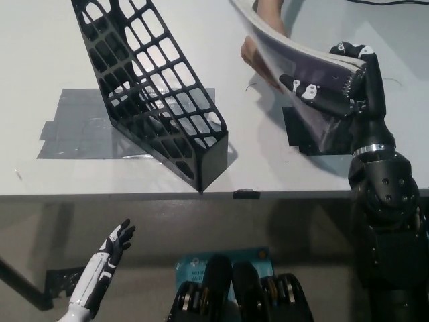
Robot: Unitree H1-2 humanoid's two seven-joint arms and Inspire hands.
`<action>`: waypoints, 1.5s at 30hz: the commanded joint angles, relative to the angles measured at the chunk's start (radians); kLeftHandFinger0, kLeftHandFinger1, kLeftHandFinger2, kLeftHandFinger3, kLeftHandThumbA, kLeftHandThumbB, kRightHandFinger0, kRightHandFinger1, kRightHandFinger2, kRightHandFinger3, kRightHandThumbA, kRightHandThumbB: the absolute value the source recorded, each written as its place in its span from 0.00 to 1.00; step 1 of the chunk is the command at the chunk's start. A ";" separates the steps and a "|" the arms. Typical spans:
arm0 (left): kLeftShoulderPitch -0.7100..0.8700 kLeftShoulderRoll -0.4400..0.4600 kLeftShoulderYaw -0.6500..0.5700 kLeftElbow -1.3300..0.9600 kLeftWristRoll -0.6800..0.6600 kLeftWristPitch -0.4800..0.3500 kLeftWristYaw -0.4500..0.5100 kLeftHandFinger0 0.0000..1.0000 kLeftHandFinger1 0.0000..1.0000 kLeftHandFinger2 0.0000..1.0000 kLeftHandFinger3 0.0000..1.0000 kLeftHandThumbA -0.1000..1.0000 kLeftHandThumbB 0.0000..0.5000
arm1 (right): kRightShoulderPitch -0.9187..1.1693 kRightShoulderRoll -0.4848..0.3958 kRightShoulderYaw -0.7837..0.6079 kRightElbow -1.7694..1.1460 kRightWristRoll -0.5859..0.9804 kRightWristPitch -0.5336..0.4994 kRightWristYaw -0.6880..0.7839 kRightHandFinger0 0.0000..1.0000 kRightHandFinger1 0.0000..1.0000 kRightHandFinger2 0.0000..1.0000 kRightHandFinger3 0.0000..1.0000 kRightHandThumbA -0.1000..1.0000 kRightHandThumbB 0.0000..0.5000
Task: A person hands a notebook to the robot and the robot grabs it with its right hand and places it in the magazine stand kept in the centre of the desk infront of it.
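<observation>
— At upper right of the frame, where is the notebook (pixel 315 57)?
— Clasped in the black right hand (pixel 335 90), a person's hand (pixel 258 50) on its far edge, right of the magazine stand (pixel 154 94).
— The white left hand (pixel 110 251)?
— Lower left, fingers spread, empty.

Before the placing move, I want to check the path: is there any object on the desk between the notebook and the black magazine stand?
Nothing visible: only bare white desk lies between the purple spiral notebook and the black lattice magazine stand.

one notebook (pixel 305 57), one magazine stand (pixel 157 94), one desk (pixel 40 60)
</observation>
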 commanded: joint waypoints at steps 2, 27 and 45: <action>-0.015 0.017 0.006 -0.007 -0.012 -0.037 -0.009 1.00 1.00 1.00 1.00 1.00 1.00 | -0.033 0.025 -0.018 -0.052 0.068 -0.018 0.003 0.00 0.00 0.00 0.00 1.00 0.06; -0.023 0.021 0.004 -0.014 0.000 -0.037 -0.009 1.00 1.00 1.00 1.00 1.00 1.00 | -0.182 0.117 -0.216 -0.502 0.386 0.283 -0.124 0.00 0.00 0.00 0.00 0.92 0.08; -0.029 0.020 0.006 -0.012 0.004 -0.037 -0.004 1.00 1.00 1.00 1.00 1.00 1.00 | -0.237 0.268 -0.158 -0.348 0.394 0.257 -0.158 0.00 0.00 0.00 0.00 0.81 0.00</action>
